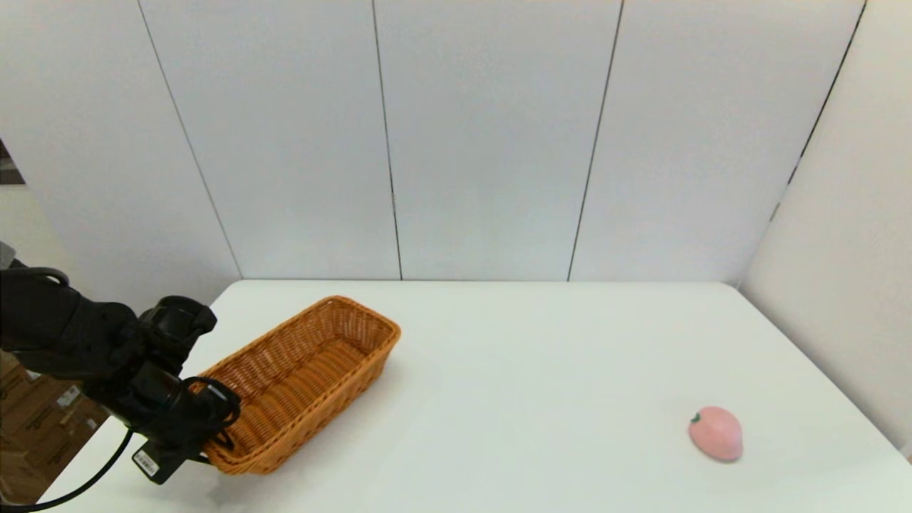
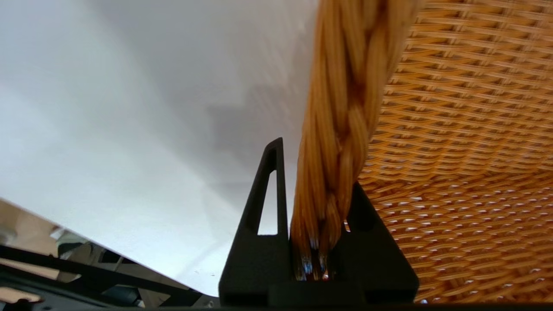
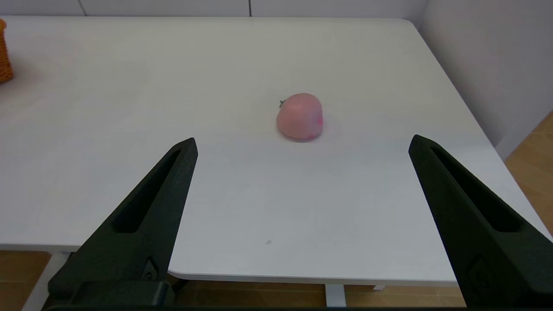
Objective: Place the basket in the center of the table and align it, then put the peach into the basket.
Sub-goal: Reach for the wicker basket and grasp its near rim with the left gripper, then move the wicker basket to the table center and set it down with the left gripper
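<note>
The orange-brown wicker basket (image 1: 306, 381) lies slantwise on the left part of the white table (image 1: 541, 370). My left gripper (image 1: 203, 434) is at its near end, shut on the braided rim (image 2: 341, 129), one finger outside the wall and one inside. The pale pink peach (image 1: 716, 432) rests on the table at the near right, green stem mark toward the left. My right gripper (image 3: 302, 144) hangs open before the table's near edge, short of the peach (image 3: 300, 116), with nothing between its fingers; it does not show in the head view.
White wall panels stand behind the table and along its right side. Cardboard boxes (image 1: 35, 420) sit on the floor beyond the table's left edge. A cable (image 1: 92, 477) hangs from the left arm. The basket's end (image 3: 4, 52) shows far off in the right wrist view.
</note>
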You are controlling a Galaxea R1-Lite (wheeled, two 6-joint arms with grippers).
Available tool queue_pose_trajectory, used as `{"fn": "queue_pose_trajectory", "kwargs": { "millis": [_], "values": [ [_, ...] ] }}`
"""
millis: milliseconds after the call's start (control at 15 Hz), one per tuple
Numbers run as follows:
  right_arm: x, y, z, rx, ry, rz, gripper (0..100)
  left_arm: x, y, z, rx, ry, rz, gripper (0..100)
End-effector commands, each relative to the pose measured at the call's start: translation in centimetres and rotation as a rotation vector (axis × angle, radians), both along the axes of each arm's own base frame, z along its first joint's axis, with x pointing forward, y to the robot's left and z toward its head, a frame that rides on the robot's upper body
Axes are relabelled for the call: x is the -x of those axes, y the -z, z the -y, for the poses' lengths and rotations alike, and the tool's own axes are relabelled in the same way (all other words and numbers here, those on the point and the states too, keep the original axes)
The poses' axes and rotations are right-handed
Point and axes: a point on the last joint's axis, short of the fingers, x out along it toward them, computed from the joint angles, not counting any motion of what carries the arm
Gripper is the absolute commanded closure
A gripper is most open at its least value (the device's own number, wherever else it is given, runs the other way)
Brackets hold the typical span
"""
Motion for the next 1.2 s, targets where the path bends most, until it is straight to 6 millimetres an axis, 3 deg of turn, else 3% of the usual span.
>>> {"fn": "queue_pose_trajectory", "kwargs": {
  "millis": [67, 200, 400, 533, 667, 800, 933, 1200],
  "values": [
    [0.0, 0.0, 0.0, 0.0, 0.001, -0.003, 0, 1.3, -3.7, 0.2, 0.043, 0.014, 0.126, 100],
    [0.0, 0.0, 0.0, 0.0, 0.001, -0.003, 0, 2.8, -7.1, 1.2, 0.045, 0.067, 0.262, 100],
    [0.0, 0.0, 0.0, 0.0, 0.001, -0.003, 0, 6.3, -11.8, 4.8, 0.069, 0.261, 0.45, 100],
    [0.0, 0.0, 0.0, 0.0, 0.001, -0.003, 0, 8.4, -14.0, 7.6, 0.112, 0.418, 0.553, 100],
    [0.0, 0.0, 0.0, -0.001, 0.001, -0.003, 0, 9.4, -15.0, 9.7, 0.14, 0.557, 0.596, 100],
    [0.0, 0.0, 0.0, -0.001, 0.001, -0.003, 0, 8.8, -14.6, 12.0, 0.152, 0.664, 0.584, 100],
    [0.0, 0.0, 0.0, 0.0, 0.001, -0.002, 0, 7.5, -12.7, 14.0, 0.136, 0.756, 0.543, 100],
    [0.0, 0.0, 0.0, 0.0, 0.001, -0.003, 0, 5.2, -9.0, 15.6, 0.084, 0.843, 0.43, 100]
  ]
}}
